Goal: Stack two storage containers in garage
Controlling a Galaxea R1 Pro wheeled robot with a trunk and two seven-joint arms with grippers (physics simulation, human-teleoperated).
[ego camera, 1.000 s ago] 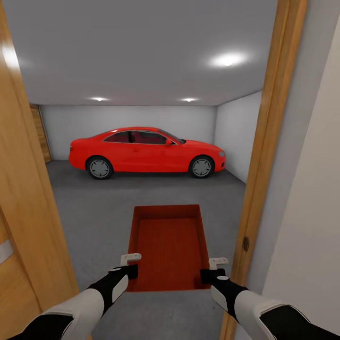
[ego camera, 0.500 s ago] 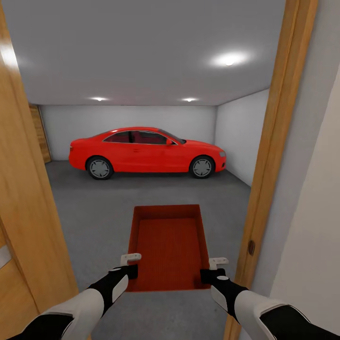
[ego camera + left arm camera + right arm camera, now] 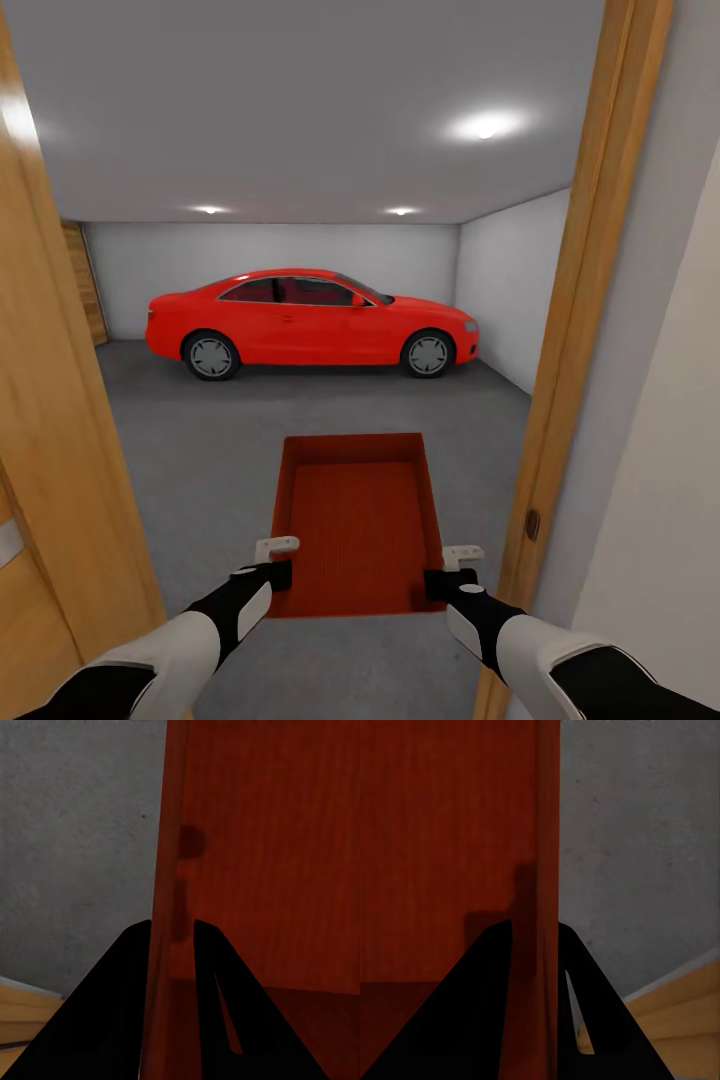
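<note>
Nearest the robot, both arms reach forward and hold one red-orange storage container (image 3: pixel 358 520) between them above the grey floor (image 3: pixel 200 450). The left gripper (image 3: pixel 272 562) is clamped on the container's left wall at its near corner; in the left wrist view the thin wall (image 3: pixel 166 870) runs straight between the two dark fingers (image 3: pixel 127 1005), which press on it from either side. The right gripper (image 3: pixel 455 567) grips the right wall at the near corner in the same way, the wall (image 3: pixel 547 855) pinched between its fingers (image 3: pixel 495 997) in the right wrist view. The container is level, open side up, its long axis pointing away from the robot, its ribbed bottom bare.

A wooden door frame (image 3: pixel 570 380) stands close on the right, with a wooden door (image 3: pixel 50 450) close on the left. Beyond them lies the garage (image 3: pixel 300 250), with grey-white walls and ceiling lights. A red car (image 3: pixel 310 322) is parked side-on against the far wall, well apart from the container.
</note>
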